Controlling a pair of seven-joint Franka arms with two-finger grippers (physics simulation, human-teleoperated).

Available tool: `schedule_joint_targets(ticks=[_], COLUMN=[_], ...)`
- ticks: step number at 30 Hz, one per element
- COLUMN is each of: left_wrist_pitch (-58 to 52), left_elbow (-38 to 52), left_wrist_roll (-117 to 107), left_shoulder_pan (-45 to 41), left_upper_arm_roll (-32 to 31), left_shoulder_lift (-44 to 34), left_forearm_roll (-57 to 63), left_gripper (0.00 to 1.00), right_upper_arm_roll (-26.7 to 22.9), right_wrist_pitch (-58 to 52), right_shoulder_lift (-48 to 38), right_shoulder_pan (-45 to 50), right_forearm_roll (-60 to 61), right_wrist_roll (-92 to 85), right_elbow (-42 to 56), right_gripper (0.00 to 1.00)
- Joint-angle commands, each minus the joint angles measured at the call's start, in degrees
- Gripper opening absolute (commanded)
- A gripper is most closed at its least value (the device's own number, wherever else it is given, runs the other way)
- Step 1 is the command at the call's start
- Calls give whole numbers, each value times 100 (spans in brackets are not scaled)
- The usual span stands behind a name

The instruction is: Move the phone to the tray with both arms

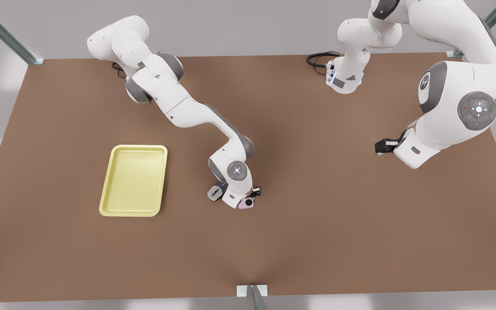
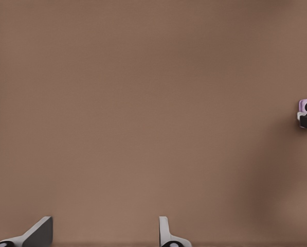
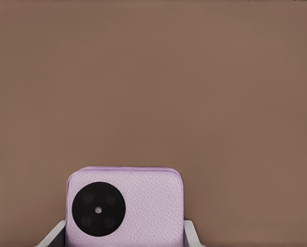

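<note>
While right pincer (image 3: 123, 234) pinches phone (image 3: 138, 203), left pincer (image 2: 104, 234) spread apart, tray (image 1: 134, 179) beside.

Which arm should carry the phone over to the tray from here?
Right. The right gripper already straddles the phone, fingers on both its sides, near the tray. The left gripper hangs open over bare table, farther from both.
</note>
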Motion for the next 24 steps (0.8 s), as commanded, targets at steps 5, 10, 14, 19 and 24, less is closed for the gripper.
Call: schedule_joint_targets(ticks=[5,10,14,19,24], left_wrist_pitch=[-3,93,295,331,339], left_elbow=[3,11,11,11,11], left_wrist_roll=[-18,-26,-149,-185,-202], left_shoulder_pan=[-6,3,-15,-147,-147], left_upper_arm_roll=[-4,5,-4,-4,5], left_shoulder_lift=[0,0,-26,-8,9], left_forearm_roll=[-6,-14,21,82,91], left_gripper=[100,100,100,100,100], right_upper_arm_roll=[-9,0,-79,-1282,-1828], right_wrist_pitch=[-41,-41,30,39,1075], right_shoulder_lift=[-354,-1628,-2631,-3149,-3967], right_shoulder_pan=[-61,-571,-1459,-1573,-1828], right_forearm_roll=[7,60,-28,795,1387], right_wrist_roll=[-100,-513,-2236,-4799,-6727], right_elbow=[-232,-1656,-3203,-4038,-6165], right_gripper=[78,78,79,79,79])
